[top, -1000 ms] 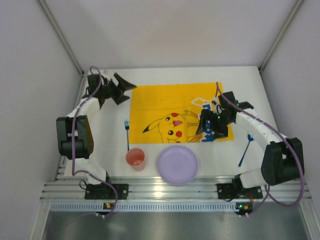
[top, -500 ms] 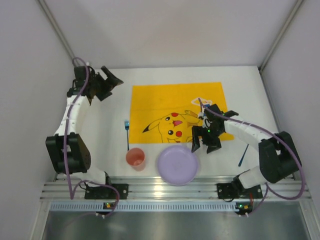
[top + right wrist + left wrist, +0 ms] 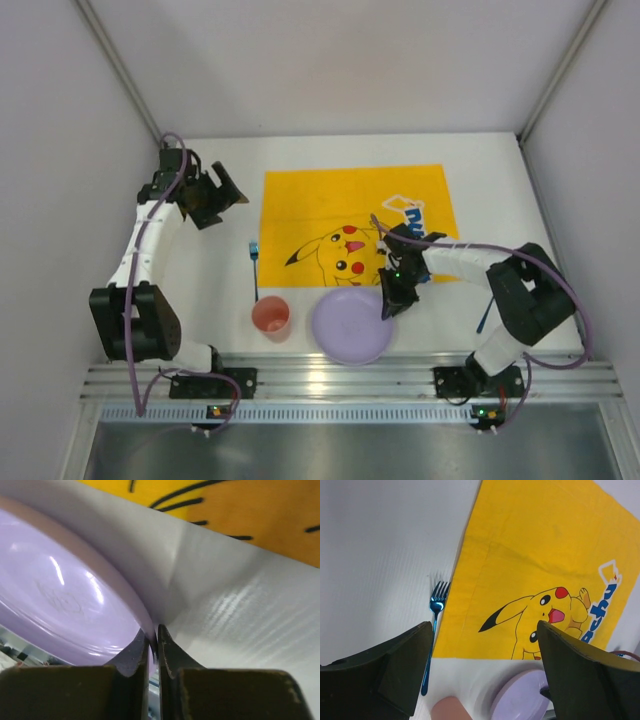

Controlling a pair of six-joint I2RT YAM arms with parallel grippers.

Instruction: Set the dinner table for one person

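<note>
1. Dinner table [image 3: 500, 170]: white rectangular tabletop, lying under both grippers and bearing every item listed below
2. Right gripper [image 3: 153, 641]: low over the table's near side; jaws drawn narrow and pinching the plate's rim, which shows as a thin edge between the two fingertips
3. Plate [image 3: 350, 328]: lilac, round, glossy; held at its right-hand rim, the rest spreading away to the right gripper's left; whether it is lifted off the table cannot be told
4. Mat [image 3: 330, 200]: yellow cloth with Pikachu print, flat on the table; its near edge lies just beyond the right gripper's fingertips
5. Left gripper [image 3: 225, 190]: raised by the mat's far left corner; jaws spread wide, nothing between them; in its wrist view the mat fills the space ahead of the fingers
6. Fork [image 3: 254, 270]: blue, on bare table just beside the mat's left edge, between the left gripper and the cup, tines toward the far side
7. Cup [image 3: 271, 317]: pink, upright, on the plate's far side from the right gripper, near the plate but apart
8. Blue utensil [image 3: 481, 320]: right of the right gripper, partly hidden by that arm; kind cannot be told
</note>
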